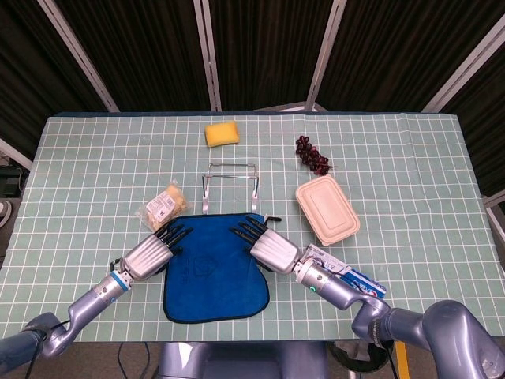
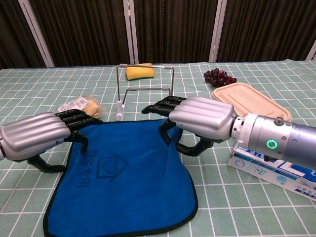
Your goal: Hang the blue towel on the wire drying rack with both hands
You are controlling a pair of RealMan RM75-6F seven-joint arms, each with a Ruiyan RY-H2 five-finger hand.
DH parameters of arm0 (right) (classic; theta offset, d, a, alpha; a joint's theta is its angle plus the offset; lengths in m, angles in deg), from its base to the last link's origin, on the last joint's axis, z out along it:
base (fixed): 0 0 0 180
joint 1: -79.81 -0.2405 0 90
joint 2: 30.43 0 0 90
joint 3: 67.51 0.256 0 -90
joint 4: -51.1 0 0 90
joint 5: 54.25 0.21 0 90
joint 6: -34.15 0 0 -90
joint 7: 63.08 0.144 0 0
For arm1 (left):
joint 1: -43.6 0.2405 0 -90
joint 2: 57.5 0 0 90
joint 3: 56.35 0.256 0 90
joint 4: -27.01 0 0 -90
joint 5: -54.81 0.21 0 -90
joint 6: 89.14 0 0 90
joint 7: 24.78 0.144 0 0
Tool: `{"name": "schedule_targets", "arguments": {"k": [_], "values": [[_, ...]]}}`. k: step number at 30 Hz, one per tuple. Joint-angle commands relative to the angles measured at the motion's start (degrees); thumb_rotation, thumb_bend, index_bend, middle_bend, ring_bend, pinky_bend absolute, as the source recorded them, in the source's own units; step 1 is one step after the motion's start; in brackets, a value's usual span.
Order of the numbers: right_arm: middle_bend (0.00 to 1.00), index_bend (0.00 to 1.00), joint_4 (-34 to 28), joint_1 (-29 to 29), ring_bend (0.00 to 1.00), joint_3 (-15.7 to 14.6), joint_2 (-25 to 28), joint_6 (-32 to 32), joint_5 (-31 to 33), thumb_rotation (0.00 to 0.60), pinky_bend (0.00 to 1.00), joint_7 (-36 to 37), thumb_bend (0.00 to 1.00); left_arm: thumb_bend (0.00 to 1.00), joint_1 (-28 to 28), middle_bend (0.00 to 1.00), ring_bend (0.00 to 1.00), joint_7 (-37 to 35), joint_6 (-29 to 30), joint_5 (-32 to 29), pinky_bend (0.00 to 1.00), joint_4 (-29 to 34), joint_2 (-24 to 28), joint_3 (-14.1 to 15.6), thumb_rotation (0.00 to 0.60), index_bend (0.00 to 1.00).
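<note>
blue towel (image 1: 213,264) lies mostly flat on the counter (image 1: 410,158), its far edge just in front of the wire drying rack (image 1: 230,185), which stands upright and bare.

my left hand (image 1: 151,254) sits at the towel's far-left corner and my right hand (image 1: 264,246) at its far-right corner. both have fingers stretched forward and thumbs tucked underneath. in the chest view my right thumb looks closed on cloth, so i read that hand as pinching its corner and the left as open and holding nothing, though the contact under the palms is hidden.

step in hand, as i judge it: get a pinch on the far-left corner too.
- close left thumb against fingers on the hem itself, not the counter cover.
- lift both corners at the same time so the edge stays taut and level.
- lift high enough to pass over the rack's top bar, then carry forward and lower so the cloth drapes on both sides.
- the rack looks light; a snagged edge could tip it.

count:
- towel: one
- rack: one
- yellow sponge (image 1: 222,133): one, behind the rack
- grape bunch (image 1: 312,155): one
- lidded food box (image 1: 327,209): one
- wrapped snack packet (image 1: 164,205): one
- toothpaste box (image 1: 347,276): one, under my right forearm
</note>
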Motion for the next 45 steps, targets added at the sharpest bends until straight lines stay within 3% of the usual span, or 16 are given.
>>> {"name": "schedule_targets", "arguments": {"k": [1,9,20,24,33,36,45], "values": [[0.00,0.65,-0.10,-0.05,0.00,0.05,0.06,0.03,0.01,0.600,0.00,-0.07,0.47,0.20,-0.19,0.00,0.00,0.08,-0.02,0.07,0.00,0.03,-0.14,-0.08,0.600,0.43],[0.00,0.65,-0.29,-0.08,0.00,0.08,0.02,0.04,0.03,0.600,0.00,-0.18,0.47,0.20,-0.71,0.00,0.00,0.94,-0.69,0.03,0.00,0.69,-0.41,-0.10,0.600,0.43],[0.00,0.65,-0.44,0.10,0.00,-0.06,0.16,-0.18,-0.02,0.600,0.00,-0.19,0.47,0.41,-0.88,0.00,0.00,1.28,-0.78,-0.22,0.00,1.47,-0.34,-0.16,0.600,0.45],[0.00,0.65,-0.68,0.12,0.00,-0.06,0.28,-0.31,-0.09,0.600,0.00,-0.25,0.47,0.47,-0.68,0.00,0.00,1.44,-0.77,-0.68,0.00,1.65,-0.46,-0.38,0.600,0.50],[0.00,0.65,-2.44,0.45,0.00,0.03,1.48,-1.36,-0.41,0.600,0.00,-0.77,0.47,0.47,-0.41,0.00,0.00,1.58,-0.30,-1.44,0.00,3.41,-0.15,-1.00,0.600,0.73],[0.01,0.65,-3.81,0.68,0.00,0.09,2.38,-2.12,-0.67,0.600,0.00,-1.07,0.47,0.47,-0.28,0.00,0.00,1.99,0.48,-1.62,0.00,4.59,0.26,-1.51,0.600,0.76],[0.01,0.65,-14.01,0.09,0.00,5.26,8.81,-5.37,0.58,0.600,0.00,-3.59,0.47,0.47,-0.86,0.00,0.00,6.15,4.84,-3.24,0.00,15.26,5.62,-6.71,0.600,0.79]]}}
